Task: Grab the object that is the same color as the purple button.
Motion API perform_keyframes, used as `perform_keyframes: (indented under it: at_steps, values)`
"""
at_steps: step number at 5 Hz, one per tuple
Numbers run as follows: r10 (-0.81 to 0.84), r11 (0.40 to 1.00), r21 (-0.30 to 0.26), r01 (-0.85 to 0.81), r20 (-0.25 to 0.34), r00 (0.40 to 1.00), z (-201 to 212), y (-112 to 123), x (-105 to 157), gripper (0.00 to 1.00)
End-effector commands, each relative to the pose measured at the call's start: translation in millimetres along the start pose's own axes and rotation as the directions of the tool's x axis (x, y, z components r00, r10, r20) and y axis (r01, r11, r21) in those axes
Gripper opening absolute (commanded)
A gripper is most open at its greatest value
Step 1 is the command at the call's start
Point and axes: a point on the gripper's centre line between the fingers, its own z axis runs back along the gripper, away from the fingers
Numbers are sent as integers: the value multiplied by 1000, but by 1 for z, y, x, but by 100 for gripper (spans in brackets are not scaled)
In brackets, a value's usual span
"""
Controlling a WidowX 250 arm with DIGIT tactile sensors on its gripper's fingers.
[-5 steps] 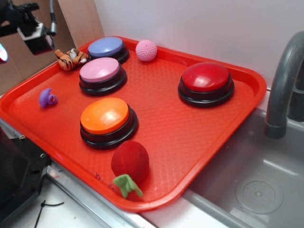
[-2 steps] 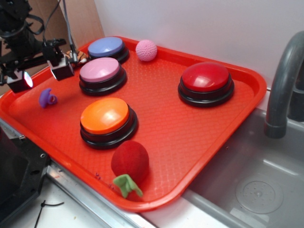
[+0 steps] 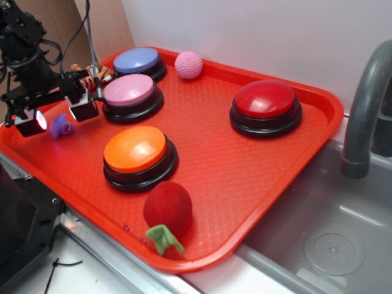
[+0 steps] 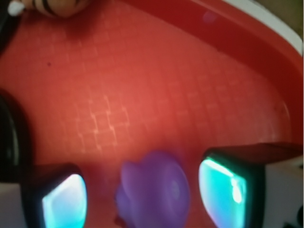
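Tray of red textured plastic (image 3: 257, 165) carries everything. Large round push button with a bluish-lavender dome on a black base (image 3: 138, 62) sits at its far-left corner. Black robot gripper (image 3: 56, 117) hangs over the tray's left edge, jaws spread wide, one on each side of the tiny violet-purple rubbery toy (image 3: 62, 125), a smooth rounded blob lying on the tray floor between the fingers (image 4: 232, 187), not yet clasped.

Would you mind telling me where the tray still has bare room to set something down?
The widest bare patch of the red tray lies between the red button, the orange button and the red ball. The left end is crowded: the gripper straddles the purple toy beside the pink button.
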Motion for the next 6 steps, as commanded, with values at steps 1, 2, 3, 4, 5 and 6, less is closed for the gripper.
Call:
perform_keyframes:
  at_steps: [1,2,3,4,5,6]
  values:
    - [45,999,-3,-45,52,998,2,10,2,0]
    - [52,999,3,-52,57,997,1,11,3,0]
    - [-40,998,45,38,41,998,13,6,3,0]
    - [-156,985,73,156,-8,988,41,-4,1,0]
    - [-327,945,-7,327,-31,945,92,-25,-7,0]
    - [-364,931,0,364,-50,930,115,-50,-15,0]
